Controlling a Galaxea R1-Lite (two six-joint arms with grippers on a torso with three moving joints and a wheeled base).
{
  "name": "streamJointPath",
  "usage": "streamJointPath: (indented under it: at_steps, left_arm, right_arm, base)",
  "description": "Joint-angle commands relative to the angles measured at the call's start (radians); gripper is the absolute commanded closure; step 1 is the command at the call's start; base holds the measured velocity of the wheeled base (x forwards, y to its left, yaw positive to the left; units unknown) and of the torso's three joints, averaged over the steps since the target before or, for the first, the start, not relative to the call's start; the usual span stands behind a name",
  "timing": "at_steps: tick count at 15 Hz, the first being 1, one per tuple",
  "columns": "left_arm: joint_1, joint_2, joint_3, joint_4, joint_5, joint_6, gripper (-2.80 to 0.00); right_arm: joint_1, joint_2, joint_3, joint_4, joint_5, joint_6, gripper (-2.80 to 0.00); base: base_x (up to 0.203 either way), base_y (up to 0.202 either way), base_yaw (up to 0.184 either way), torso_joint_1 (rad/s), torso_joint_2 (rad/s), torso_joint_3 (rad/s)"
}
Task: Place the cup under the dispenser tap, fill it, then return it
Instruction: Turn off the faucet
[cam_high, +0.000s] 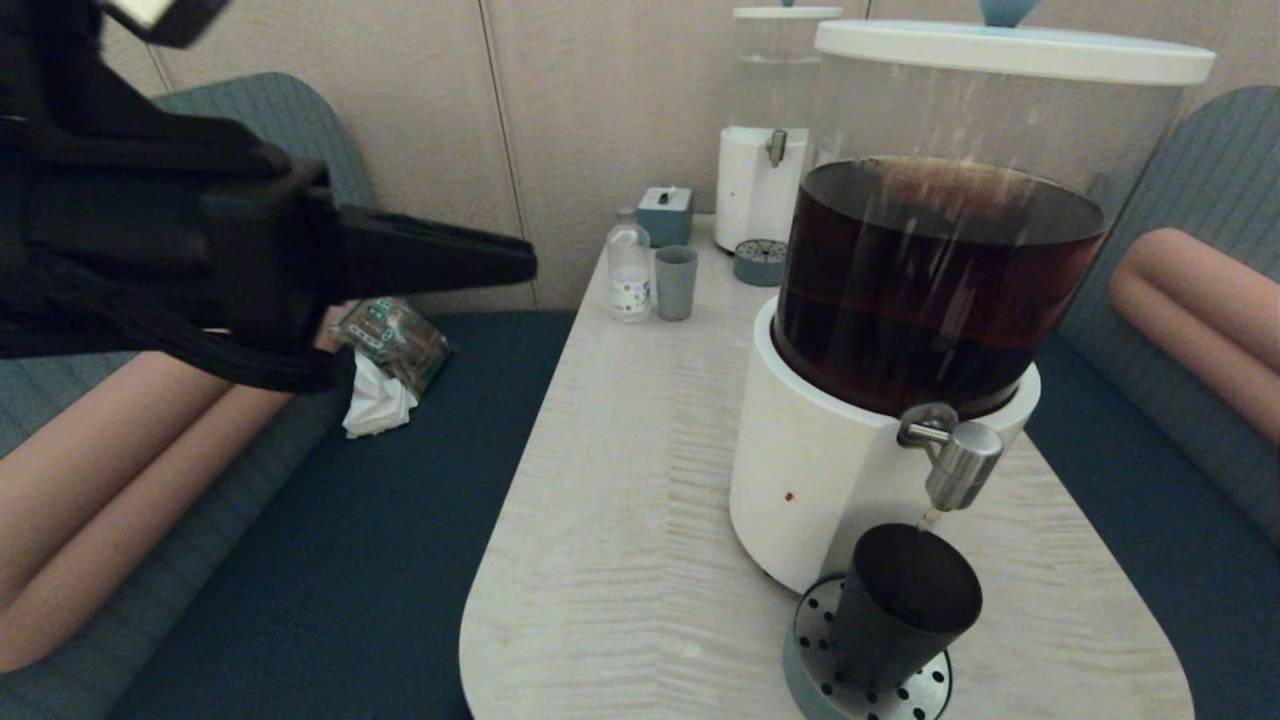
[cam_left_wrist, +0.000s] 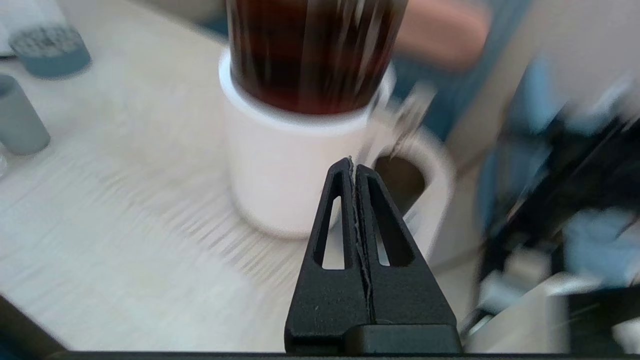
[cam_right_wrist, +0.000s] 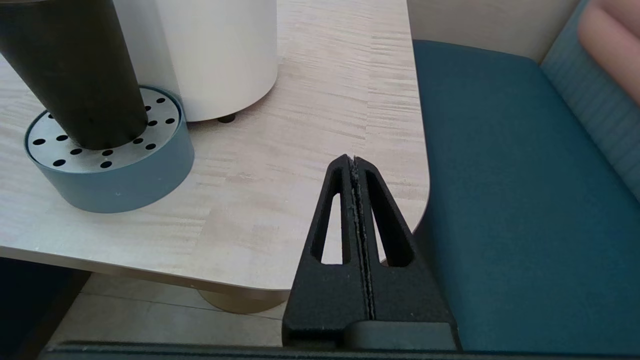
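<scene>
The black cup (cam_high: 905, 605) stands upright on the round perforated drip tray (cam_high: 812, 645), directly under the steel dispenser tap (cam_high: 955, 460) of the big dispenser of dark brown liquid (cam_high: 920, 290). A thin thread of liquid shows below the nozzle. My left gripper (cam_high: 525, 262) hangs shut and empty high over the left bench, pointing toward the table, well away from the cup. Its wrist view is blurred; the cup (cam_left_wrist: 400, 182) shows beyond the shut gripper (cam_left_wrist: 352, 162). My right gripper (cam_right_wrist: 353, 159) is shut and empty off the table's near right corner, apart from the cup (cam_right_wrist: 75, 75) and tray (cam_right_wrist: 115, 175).
At the table's far end stand a grey-green cup (cam_high: 676, 283), a small bottle (cam_high: 629, 272), a blue box (cam_high: 665, 213) and the smaller clear-liquid dispenser (cam_high: 770, 130) with its tray (cam_high: 760, 262). A packet and tissue (cam_high: 390, 355) lie on the left bench. Dark blue benches flank the table.
</scene>
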Motion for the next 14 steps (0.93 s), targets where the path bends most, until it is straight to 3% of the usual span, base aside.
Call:
streamJointPath:
  at_steps: [1,3,4,11,14]
  left_arm:
    - [-0.051,0.116,-0.036,0.100,0.074,0.190,0.00]
    - [-0.098,0.174,-0.092,0.190,0.170,0.313,0.00]
    - [-0.113,0.197,-0.120,0.194,0.186,0.333,0.00]
    - [-0.287,0.333,-0.216,0.139,0.234,0.345,0.00]
    - [-0.377,0.373,-0.234,0.131,0.309,0.345,0.00]
  right_arm:
    - [0.000,-0.001,0.007,0.000,0.001,-0.001,0.00]
    - [0.000,-0.002,0.006,0.000,0.001,-0.001,0.00]
    - [0.000,-0.002,0.006,0.000,0.001,-0.001,0.00]
    - [0.000,-0.002,0.006,0.000,0.001,-0.001,0.00]
    - [0.000,-0.002,0.006,0.000,0.001,-0.001,0.00]
  base:
    - [0.000,0.000,0.000,0.000,0.00,0.000]
    - [0.000,0.000,0.000,0.000,0.00,0.000]
    - [0.000,0.000,0.000,0.000,0.00,0.000]
    - [0.000,0.000,0.000,0.000,0.00,0.000]
    - [0.000,0.000,0.000,0.000,0.00,0.000]
